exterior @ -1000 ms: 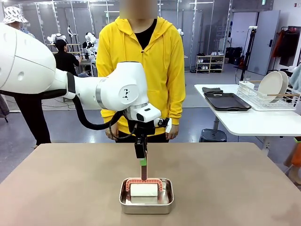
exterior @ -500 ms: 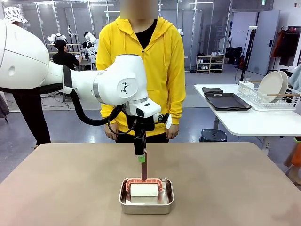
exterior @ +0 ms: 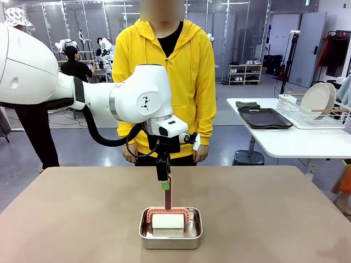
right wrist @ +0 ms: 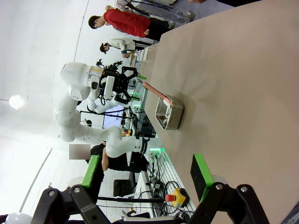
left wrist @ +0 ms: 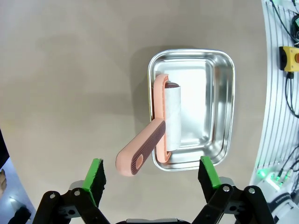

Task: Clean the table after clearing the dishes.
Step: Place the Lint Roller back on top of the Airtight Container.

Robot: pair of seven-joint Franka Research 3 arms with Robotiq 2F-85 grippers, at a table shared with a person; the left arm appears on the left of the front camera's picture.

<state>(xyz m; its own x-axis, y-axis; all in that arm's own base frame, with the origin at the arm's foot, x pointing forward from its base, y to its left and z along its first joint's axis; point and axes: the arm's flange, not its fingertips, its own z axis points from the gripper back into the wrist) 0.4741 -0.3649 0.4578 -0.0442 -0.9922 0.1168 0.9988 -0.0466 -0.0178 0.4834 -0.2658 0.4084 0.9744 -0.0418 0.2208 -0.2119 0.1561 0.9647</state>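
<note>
The taupe table (exterior: 274,219) holds a small steel pan (exterior: 170,235) near its front middle. In the pan lies a lint roller (left wrist: 172,116) with a white roll and a salmon frame; its handle (exterior: 167,198) leans up and out. My left gripper (exterior: 164,183) hangs open just above the handle's tip; in the left wrist view the handle (left wrist: 140,154) sits between the spread green pads (left wrist: 96,175), touching neither. My right gripper (right wrist: 147,172) is open and holds nothing, off the table's side. The dishes, white plates (exterior: 318,100) and a dark tray (exterior: 264,118), rest on the white side table.
A person in a yellow hoodie (exterior: 164,71) stands at the far edge with hands down. A white side table (exterior: 290,142) at the right carries a wire dish rack (exterior: 310,116). A dark stool (exterior: 248,158) stands beside it.
My left gripper has risen slightly off the roller's handle and its jaws have spread wider. The roller stays in the pan.
</note>
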